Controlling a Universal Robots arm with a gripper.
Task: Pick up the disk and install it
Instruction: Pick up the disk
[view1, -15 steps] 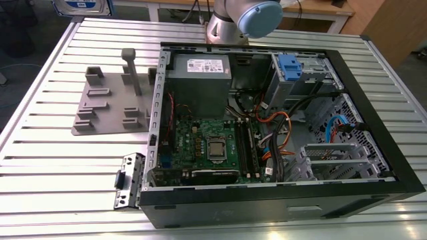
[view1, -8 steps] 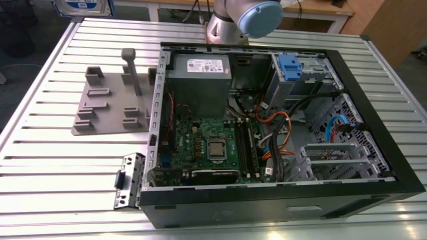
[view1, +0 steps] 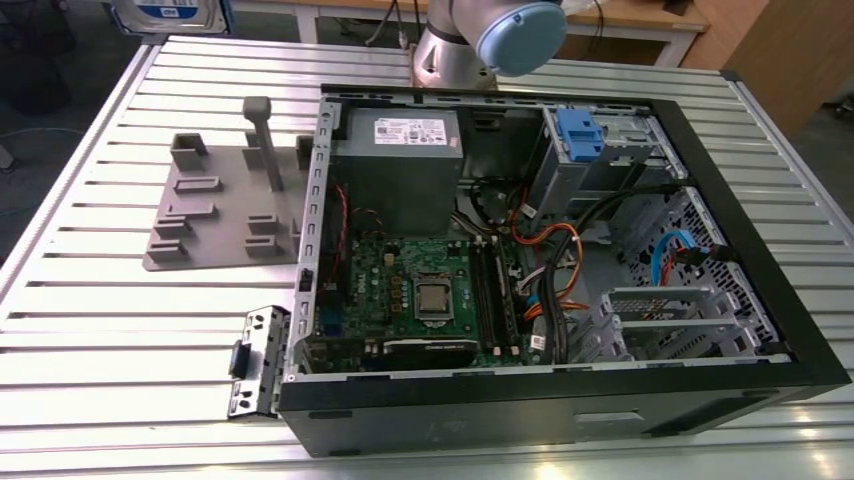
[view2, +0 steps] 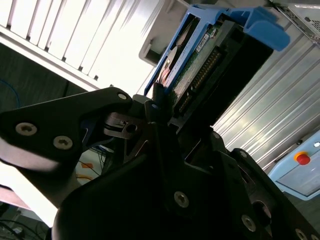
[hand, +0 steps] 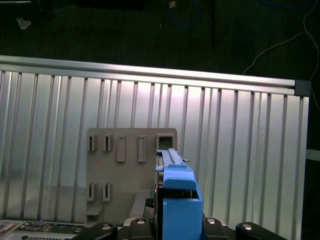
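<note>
GRIP: I am clamping my claw (view2: 159, 102) shut on the disk (view2: 210, 55) | WHERE: it is hanging on edge above the grey fixture plate (hand: 130, 170), clear of the slatted table (hand: 240, 150) | CARE: I am judging that a firm squeeze without twisting suits this carry.

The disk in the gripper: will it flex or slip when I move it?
The disk is probably stiff: a solid block in a blue frame. The gripper clamps one end, so a bump might pivot it. Exposed connector pins look fragile.
</note>
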